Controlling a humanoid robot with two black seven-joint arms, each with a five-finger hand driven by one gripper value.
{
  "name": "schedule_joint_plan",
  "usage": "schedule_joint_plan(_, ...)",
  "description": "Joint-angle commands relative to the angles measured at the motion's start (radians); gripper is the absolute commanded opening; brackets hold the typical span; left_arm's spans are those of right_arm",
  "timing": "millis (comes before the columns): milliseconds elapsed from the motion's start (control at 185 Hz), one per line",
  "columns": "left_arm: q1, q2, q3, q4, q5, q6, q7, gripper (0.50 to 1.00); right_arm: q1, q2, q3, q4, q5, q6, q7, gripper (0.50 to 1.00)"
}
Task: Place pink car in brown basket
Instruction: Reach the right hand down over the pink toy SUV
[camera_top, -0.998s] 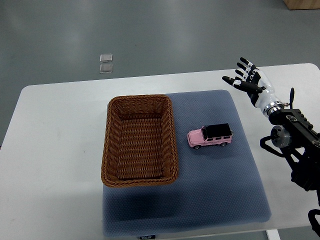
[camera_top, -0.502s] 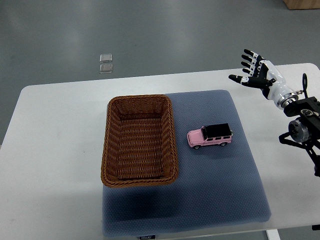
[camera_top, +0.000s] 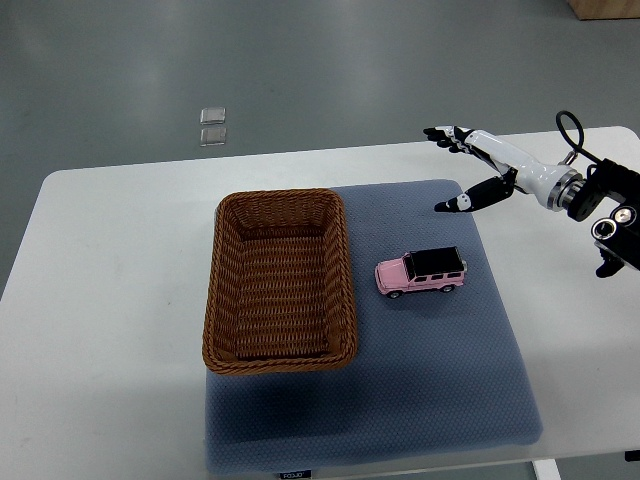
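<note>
The pink car (camera_top: 421, 272), a boxy toy SUV with a black roof, sits below-left of the right hand (camera_top: 478, 165), whose fingers are spread, holding nothing.

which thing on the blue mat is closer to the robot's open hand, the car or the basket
The pink car. It sits on the mat just below the right hand, while the brown basket lies farther left, beyond the car.
</note>
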Motion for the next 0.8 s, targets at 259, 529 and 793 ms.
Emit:
schedule_joint_plan(259, 0.002, 0.0, 0.001, 0.0, 0.0, 0.0, 0.0, 1.0, 0.016, -0.106, -0.147, 0.181, -0.099, 0.046, 0.001, 0.946)
schedule_joint_plan(529, 0.002, 0.0, 0.001, 0.0, 0.0, 0.0, 0.0, 1.0, 0.05, -0.1, -0.218, 0.194, -0.199, 0.05, 0.001, 0.946)
schedule_joint_plan(793, 0.0, 0.0, 0.001, 0.0, 0.0, 0.0, 0.0, 1.0, 0.05, -0.089, -0.245, 0.174, -0.26, 0.043, -0.004, 0.944)
